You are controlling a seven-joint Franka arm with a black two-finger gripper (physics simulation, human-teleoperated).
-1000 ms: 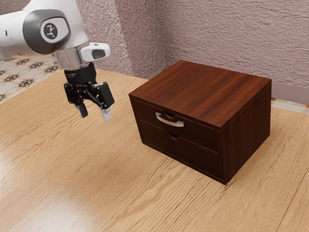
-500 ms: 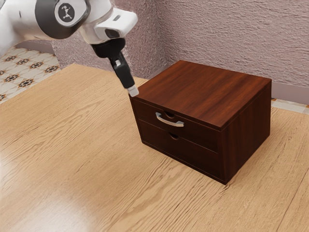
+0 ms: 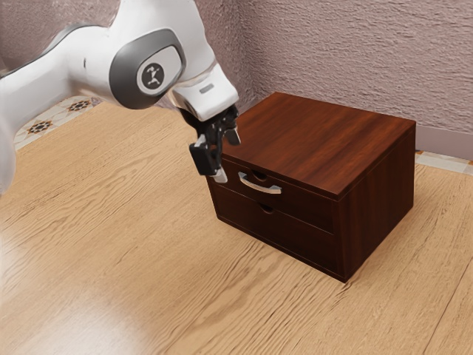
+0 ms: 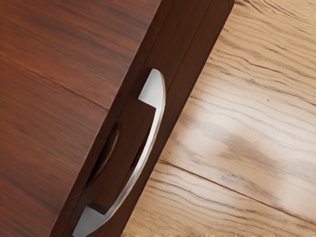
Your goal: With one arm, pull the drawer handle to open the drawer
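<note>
Nearest the camera in the exterior view lies the pale, wood-grained tabletop (image 3: 111,296), with a soft sheen across its front part. On it stands the dark reddish-brown wooden cabinet with two drawers (image 3: 318,140), one corner turned toward the viewer. Its upper drawer (image 3: 303,201) carries the curved silver metal handle (image 3: 259,185), which sits across a half-round recess in the front. The lower drawer (image 3: 295,235) shows a recess of its own. The upper drawer's front lies flush with the one below it, so the drawer is shut.

The black two-finger gripper (image 3: 211,168) hangs at the cabinet's front corner toward the exterior view's left, level with the upper drawer. It is just beside the handle's end but apart from it. Its fingers (image 3: 220,174) point down and stand a little apart, with nothing between them (one is tipped pale, the other looks dark). Above it the white arm with grey joint caps (image 3: 148,66) comes in from the upper left.

In the wrist view the handle (image 4: 148,148) runs slantwise along the drawer front (image 4: 126,133). The cabinet's top (image 4: 59,74) is on one side and the tabletop (image 4: 247,123) on the other.

Farther back rises a rough pinkish-grey plaster wall (image 3: 355,44), and a strip of patterned floor tiles (image 3: 52,115) shows behind the arm.
</note>
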